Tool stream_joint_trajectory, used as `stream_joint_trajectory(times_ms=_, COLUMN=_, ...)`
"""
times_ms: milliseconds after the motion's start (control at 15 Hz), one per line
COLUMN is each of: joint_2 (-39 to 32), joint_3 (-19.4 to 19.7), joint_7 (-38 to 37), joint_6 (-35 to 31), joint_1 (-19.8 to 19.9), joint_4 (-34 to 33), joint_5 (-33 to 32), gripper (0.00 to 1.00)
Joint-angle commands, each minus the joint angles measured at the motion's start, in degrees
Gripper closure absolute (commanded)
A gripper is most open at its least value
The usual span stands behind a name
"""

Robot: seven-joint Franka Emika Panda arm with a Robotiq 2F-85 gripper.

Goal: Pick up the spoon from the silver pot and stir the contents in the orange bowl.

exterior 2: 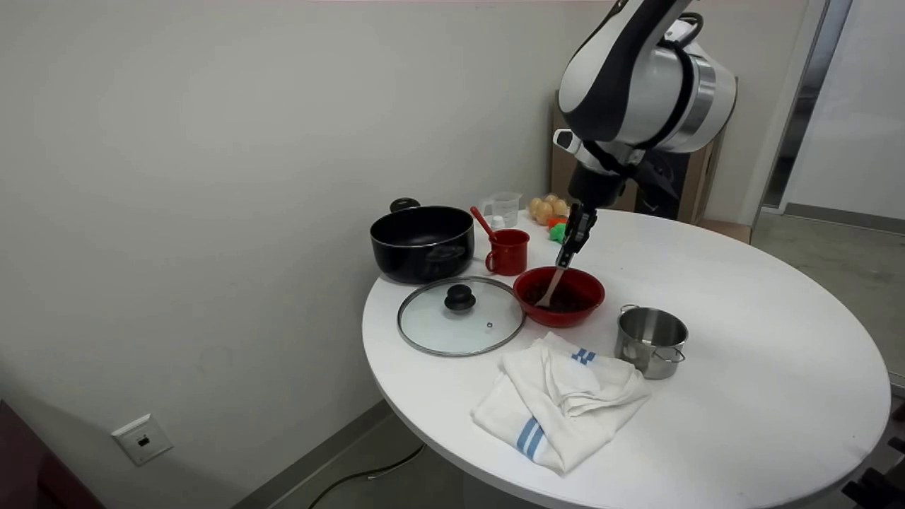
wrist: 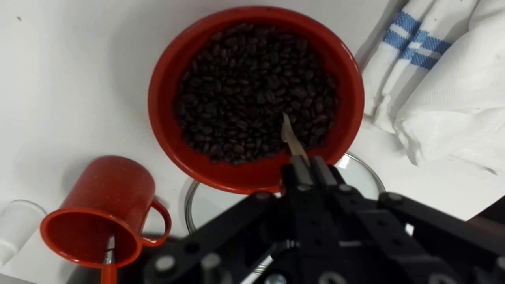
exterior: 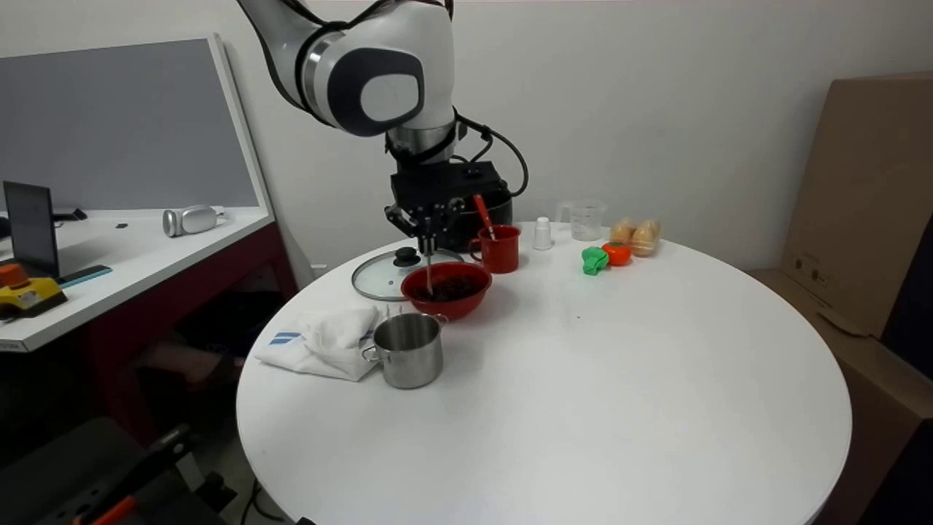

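1. One round table (exterior: pixel 656 408): the wall-side edge is lined by a black pot (exterior 2: pixel 410 261), a white container (exterior: pixel 542 237) and a measuring cup (exterior: pixel 587 223).
2. One bowl (wrist: pixel 244 177), with dark beans (wrist: pixel 244 94): flanked, toward that edge, by a glass lid (exterior 2: pixel 452 329) and a red cup (exterior 2: pixel 509 252), both just beside it; a red-handled utensil (exterior 2: pixel 483 222) is leaned in the cup.
3. One towel (exterior: pixel 321 343), laid at the table's left edge in an exterior view; one silver pot (exterior: pixel 415 364), placed just beside it.
4. One arm (exterior: pixel 437 65): reached in from above, wrist bent downward over the bowl.
5. One gripper (wrist: pixel 311 167): clamped about the spoon (wrist: pixel 292 140).
6. The spoon: held with its lower end in the bowl, among the beans; long axis steep, slanted down toward the wall-side edge.
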State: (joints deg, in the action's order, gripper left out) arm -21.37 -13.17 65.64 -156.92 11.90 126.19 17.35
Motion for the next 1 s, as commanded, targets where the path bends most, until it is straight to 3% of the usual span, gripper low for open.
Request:
stream_joint_trajectory(times_ms=0, joint_2=1.0, joint_3=1.7, joint_7=0.0, joint_6=1.1, joint_1=1.4, joint_4=1.2, joint_5=-0.6, gripper=0.99)
stream_joint_trajectory(times_ms=467, joint_2=0.3, joint_3=4.4, joint_7=-0.9, joint_6=1.1, joint_1=2.5, joint_4=-1.7, joint_5=-1.3, gripper=0.99)
stream_joint_trajectory(times_ms=933, joint_2=0.2, joint_3=3.4, joint_7=-0.8, joint_6=0.9, joint_1=1.2, joint_4=-3.2, joint_5=-1.2, gripper=0.99)
